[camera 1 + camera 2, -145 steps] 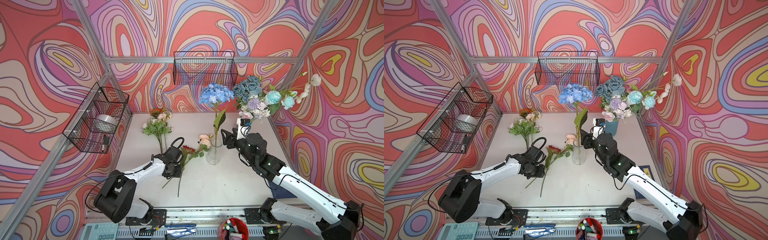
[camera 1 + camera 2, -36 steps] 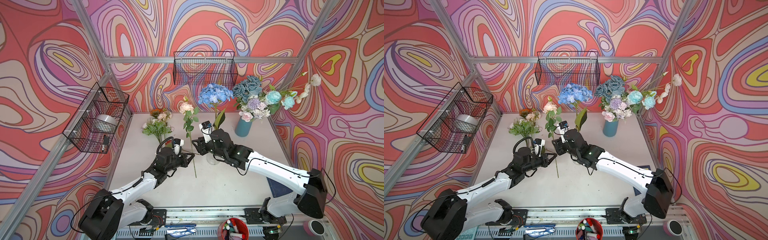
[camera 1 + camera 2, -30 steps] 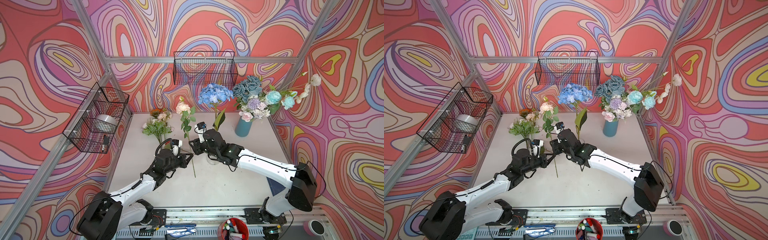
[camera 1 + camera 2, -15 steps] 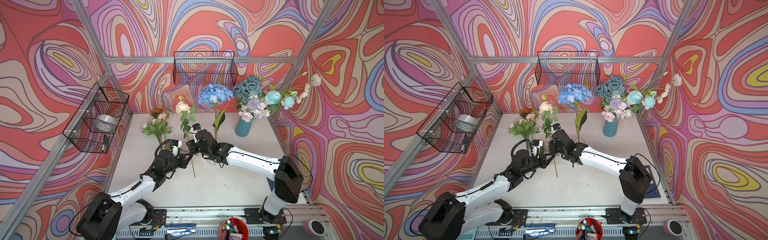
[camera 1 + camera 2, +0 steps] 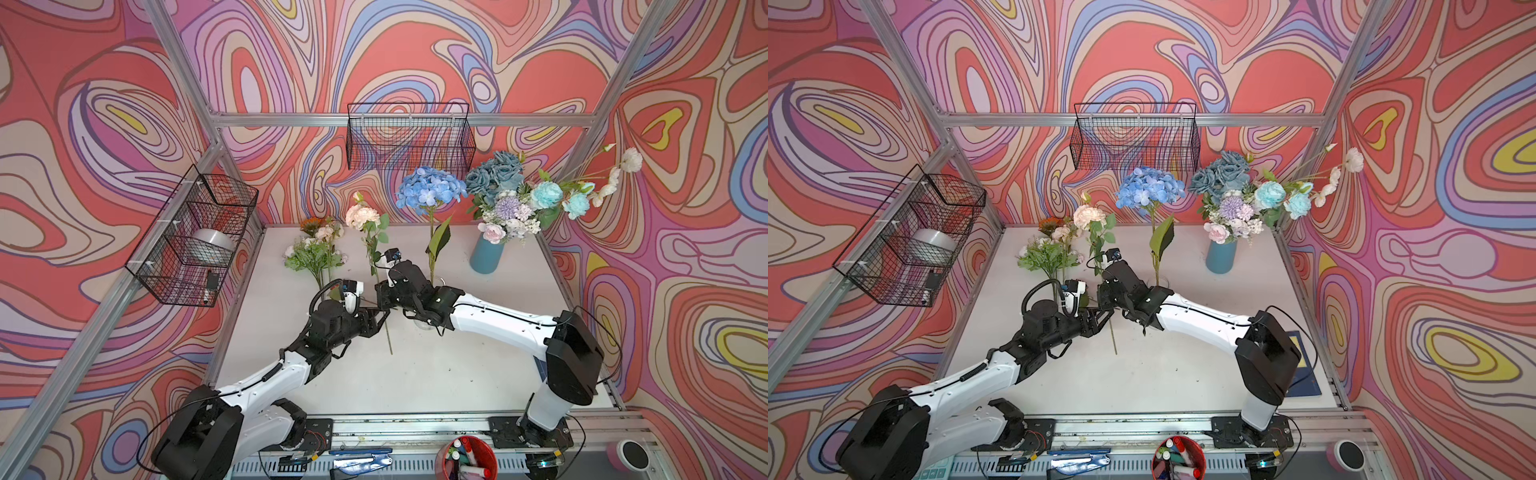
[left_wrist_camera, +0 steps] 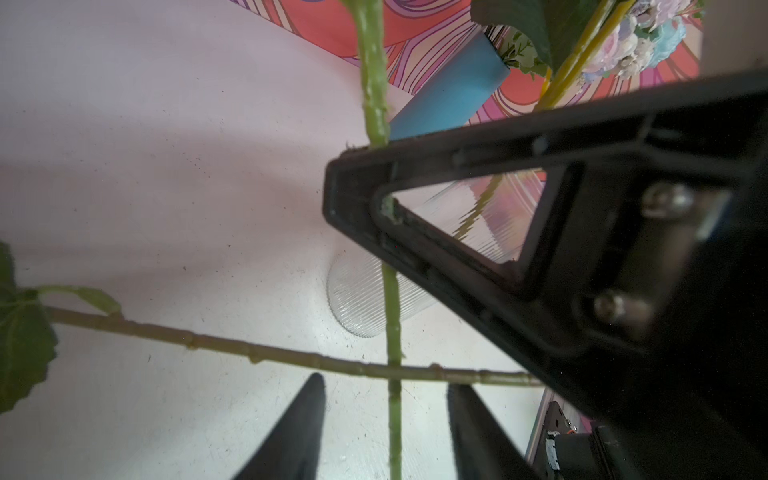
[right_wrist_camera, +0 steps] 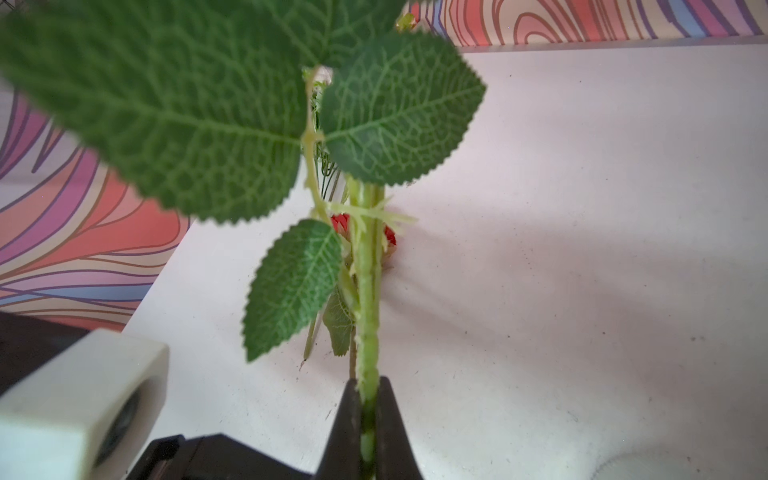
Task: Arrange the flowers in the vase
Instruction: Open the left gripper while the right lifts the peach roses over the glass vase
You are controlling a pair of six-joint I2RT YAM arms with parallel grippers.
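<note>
**Rose now in the right pincer**

The white table sits between walls of loud swirling colours, and the handover above it looks done. A second ago my left pincer was pinching the stem of the peach rose. Now its fingers stand spread on both sides of that stem, just under the right pincer. The right pincer is pressed together on the stem and holds the rose upright.

So I judge the rose is free to travel to the glass vase. The vase stands close beside the right pincer, under its wrist, with the blue hydrangea already in it.

The right arm covers the mouth of the vase in both top views, so I cannot see the free space inside. Under the left pincer another stem lies across the table, and its bloom is cut off there. I cannot tell whether the lower end of the rose touches the table.
</note>
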